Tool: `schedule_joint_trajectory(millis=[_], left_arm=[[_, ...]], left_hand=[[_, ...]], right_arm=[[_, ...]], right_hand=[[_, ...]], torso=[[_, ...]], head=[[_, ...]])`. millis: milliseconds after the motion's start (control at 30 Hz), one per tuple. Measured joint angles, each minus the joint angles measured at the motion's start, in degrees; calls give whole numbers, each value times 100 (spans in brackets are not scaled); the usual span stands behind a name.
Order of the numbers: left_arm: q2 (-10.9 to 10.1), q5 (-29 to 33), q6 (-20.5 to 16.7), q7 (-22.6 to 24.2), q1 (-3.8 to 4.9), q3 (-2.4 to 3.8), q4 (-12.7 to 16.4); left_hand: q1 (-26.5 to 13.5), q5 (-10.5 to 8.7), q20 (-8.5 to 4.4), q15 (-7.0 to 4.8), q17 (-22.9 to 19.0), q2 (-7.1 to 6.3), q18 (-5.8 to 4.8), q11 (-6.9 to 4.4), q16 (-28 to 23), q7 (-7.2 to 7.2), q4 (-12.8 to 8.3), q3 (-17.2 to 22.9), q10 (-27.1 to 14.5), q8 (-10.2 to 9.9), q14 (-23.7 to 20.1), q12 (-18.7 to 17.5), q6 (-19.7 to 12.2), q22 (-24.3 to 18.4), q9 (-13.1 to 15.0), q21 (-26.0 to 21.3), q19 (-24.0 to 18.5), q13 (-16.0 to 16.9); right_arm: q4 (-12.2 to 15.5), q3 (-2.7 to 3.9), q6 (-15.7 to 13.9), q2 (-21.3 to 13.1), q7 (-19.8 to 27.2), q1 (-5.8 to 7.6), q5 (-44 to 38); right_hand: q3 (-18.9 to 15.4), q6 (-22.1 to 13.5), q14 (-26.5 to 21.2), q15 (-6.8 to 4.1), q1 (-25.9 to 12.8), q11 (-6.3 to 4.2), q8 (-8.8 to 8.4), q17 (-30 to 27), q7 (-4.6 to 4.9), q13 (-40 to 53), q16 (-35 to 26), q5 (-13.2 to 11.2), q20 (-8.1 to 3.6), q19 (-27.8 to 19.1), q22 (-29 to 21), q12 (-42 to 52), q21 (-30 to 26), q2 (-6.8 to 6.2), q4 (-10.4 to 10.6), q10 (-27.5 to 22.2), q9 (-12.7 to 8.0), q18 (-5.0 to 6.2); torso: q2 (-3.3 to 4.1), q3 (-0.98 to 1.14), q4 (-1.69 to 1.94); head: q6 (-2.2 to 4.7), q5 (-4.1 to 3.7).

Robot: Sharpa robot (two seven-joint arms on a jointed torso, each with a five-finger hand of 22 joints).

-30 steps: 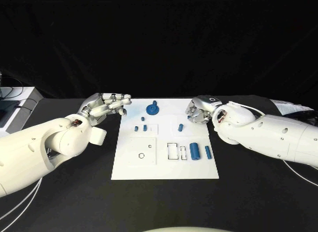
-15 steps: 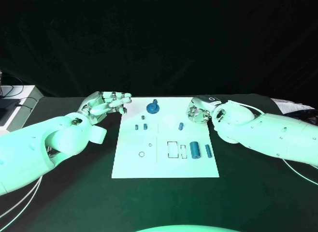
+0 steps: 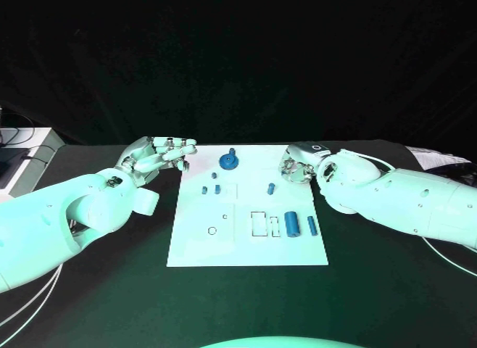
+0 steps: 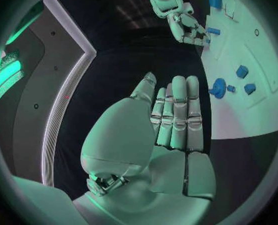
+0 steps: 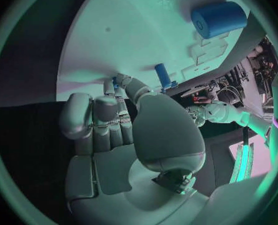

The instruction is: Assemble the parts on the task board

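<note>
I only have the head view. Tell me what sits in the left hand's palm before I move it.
Observer: Nothing. The left wrist view shows the left hand with its fingers straight, side by side, and its palm bare.
Operator: Now check the right hand.
Observer: In the right wrist view the right hand has its fingers curled in at the task board edge, with the thumb tip close to a small blue peg. I cannot tell whether it pinches anything.
</note>
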Motion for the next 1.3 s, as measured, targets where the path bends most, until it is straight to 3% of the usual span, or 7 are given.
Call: schedule_joint_trajectory(millis=[233, 567, 967, 1300], left_arm=[[1, 0, 1, -1, 0, 0, -25], [22, 0, -6, -2, 0, 0, -97], [63, 1, -17, -1, -1, 0, -215], [105, 2, -26, 0, -1, 0, -238]], left_hand=[[0, 0, -9, 0, 82, 0, 1, 13, 149, 0, -17, 18, -13, 0, 0, -22, 0, 150, 3, 151, 50, 0], [0, 0, 43, 62, 48, 0, 0, 39, 149, 0, -17, 18, -83, 0, -126, -22, 0, 190, 2, 151, -108, 0], [0, 0, 51, 62, 27, 0, 0, 40, 172, 0, -33, 2, -125, 0, -166, -45, 0, 206, 2, 151, -116, 0], [0, 0, 51, 62, 18, 0, 0, 39, 171, 0, -33, 2, -124, 0, -166, -45, 0, 212, 2, 151, -115, 0]], right_arm=[[40, -6, -87, -10, -86, -17, 0], [285, -7, -285, -188, -179, -34, 15], [916, 80, -516, -595, -211, 151, 166], [1553, 90, -582, -597, -209, 144, 310]], right_hand=[[266, 2, -18, -18, -36, 10, 17, 82, 1, -3, 42, -58, 0, 0, 157, -9, 0, 49, -101, 10, 98, -39], [371, 1, -18, -18, -51, 10, 16, 70, 0, -4, 42, -216, -12, 58, 346, 0, -107, 64, -148, 10, 205, -61], [372, 0, -17, -17, -51, 10, 13, 105, -1, -3, 41, -248, -22, 100, 435, 1, -399, 64, -149, 9, 244, -92], [371, -4, -17, -17, -50, 9, 8, 114, -2, 0, 41, -269, -21, 99, 434, -1, -543, 63, -149, 9, 238, -98]], torso=[[0, -2, 3], [-1, 2, 7], [-7, 5, -9], [-7, -1, -9]], head=[[-18, 17], [-23, 32], [5, 41], [19, 126]])
